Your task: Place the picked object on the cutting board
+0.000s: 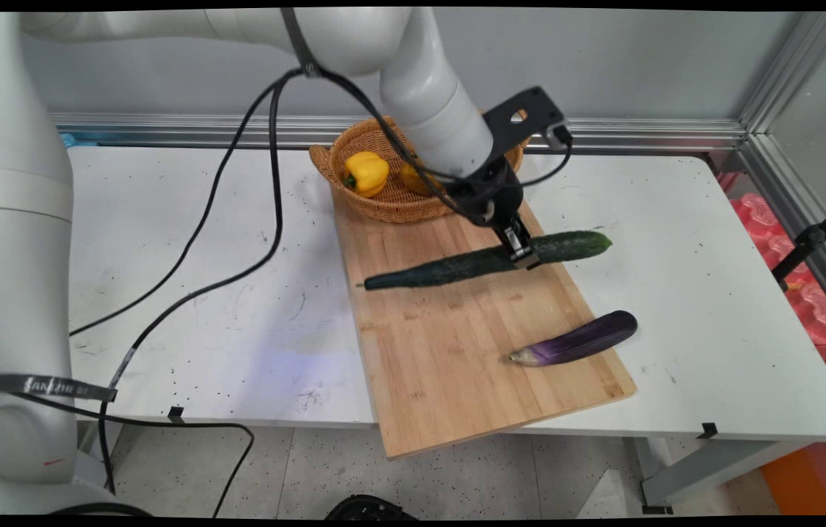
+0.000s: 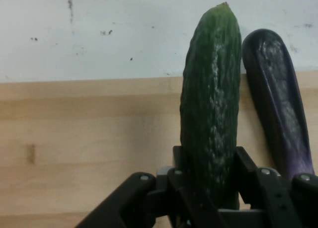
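Observation:
A long dark green cucumber [image 1: 457, 267] is held in the air above the far part of a wooden cutting board [image 1: 442, 351], its right end reaching past the board's edge. My gripper [image 1: 521, 252] holds it right of its middle. In the hand view the cucumber [image 2: 211, 89] runs up between the two black fingers of the gripper [image 2: 211, 163], which press its sides, shut on it. A purple eggplant [image 1: 578, 338] rests near the board's right edge, closer to the front; the hand view shows the eggplant [image 2: 278, 99] just right of the cucumber.
A wicker basket [image 1: 354, 139] stands at the board's far end and holds two yellow peppers [image 1: 365, 172], one partly hidden by the arm. The board overhangs the white table's [image 1: 713, 293] front edge. Black cables hang over the table's left half.

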You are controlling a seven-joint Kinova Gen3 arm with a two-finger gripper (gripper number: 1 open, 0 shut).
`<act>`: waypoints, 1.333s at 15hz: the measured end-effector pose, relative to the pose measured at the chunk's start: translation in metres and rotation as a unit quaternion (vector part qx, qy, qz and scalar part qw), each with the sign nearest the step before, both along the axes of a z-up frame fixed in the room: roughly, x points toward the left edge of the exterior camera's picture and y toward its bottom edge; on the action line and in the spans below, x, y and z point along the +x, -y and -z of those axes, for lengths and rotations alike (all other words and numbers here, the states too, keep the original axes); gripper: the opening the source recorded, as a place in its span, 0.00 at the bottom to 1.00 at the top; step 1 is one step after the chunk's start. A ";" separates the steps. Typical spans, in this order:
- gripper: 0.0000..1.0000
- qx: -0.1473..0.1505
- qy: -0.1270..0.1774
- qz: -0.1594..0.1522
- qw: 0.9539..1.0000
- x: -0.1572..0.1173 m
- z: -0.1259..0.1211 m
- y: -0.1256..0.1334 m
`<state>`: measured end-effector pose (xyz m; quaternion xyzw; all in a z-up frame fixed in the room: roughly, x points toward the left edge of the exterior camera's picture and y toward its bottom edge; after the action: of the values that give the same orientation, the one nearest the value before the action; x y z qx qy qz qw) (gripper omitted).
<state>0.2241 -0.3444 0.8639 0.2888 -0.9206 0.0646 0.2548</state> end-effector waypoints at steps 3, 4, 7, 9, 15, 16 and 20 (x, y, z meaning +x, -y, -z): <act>0.00 0.005 -0.003 -0.012 1.000 -0.004 0.016 -0.011; 0.00 0.006 -0.004 -0.014 1.000 -0.005 0.019 -0.013; 0.00 0.012 -0.006 -0.023 1.000 -0.009 0.032 -0.022; 0.00 0.017 -0.007 -0.023 1.000 -0.011 0.039 -0.028; 0.00 0.022 -0.009 -0.020 1.000 -0.015 0.056 -0.040; 0.00 0.022 -0.009 -0.020 1.000 -0.015 0.058 -0.040; 0.00 0.022 -0.010 -0.021 0.999 -0.014 0.067 -0.042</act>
<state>0.2104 -0.3023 0.7966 0.3147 -0.9129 0.0467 0.2556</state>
